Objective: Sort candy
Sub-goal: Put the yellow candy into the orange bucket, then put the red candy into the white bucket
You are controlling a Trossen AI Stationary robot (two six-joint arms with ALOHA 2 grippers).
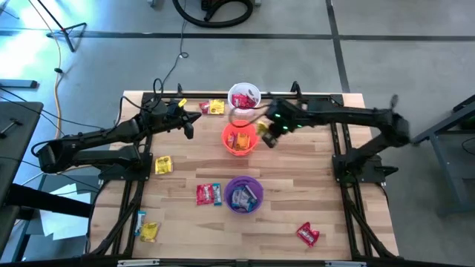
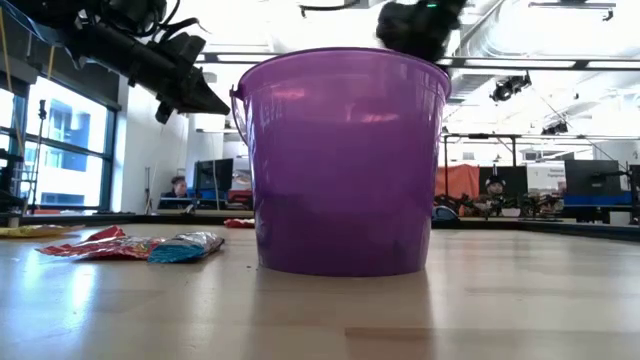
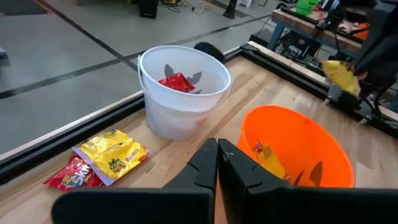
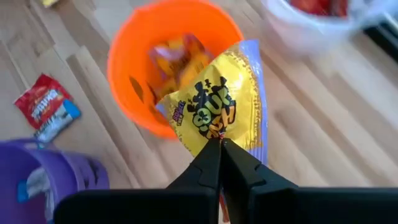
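Observation:
My right gripper [image 4: 220, 144] is shut on a yellow wrapped candy [image 4: 217, 102] and hangs just right of the orange cup [image 1: 240, 139], above its rim. That cup holds yellow candy [image 3: 268, 157]. The white cup [image 1: 243, 97] behind it holds red candy [image 3: 176, 83]. The purple cup [image 1: 243, 194], nearer the front, holds blue-white candy. My left gripper [image 3: 217, 157] is shut on nothing and hovers left of the orange cup [image 3: 292, 149]. Loose candies lie flat on the table: a yellow and a red one [image 3: 102, 160] at the far left, and a red and a blue one [image 1: 208, 194] beside the purple cup. My right gripper pinches one edge of the yellow candy's wrapper [image 4: 215, 134] between its two fingers. The fingers slant down from the table's right side. The packet hangs below them, lifted clear, partly over the orange cup's mouth [image 4: 168, 56].
More candies lie at the left [image 1: 163, 165], the near left [image 1: 147, 230] and the near right [image 1: 308, 234] of the wooden table [image 1: 312, 178]. A black frame rail runs along the table's far edge [image 3: 280, 59]. The room behind holds desks and seated people.

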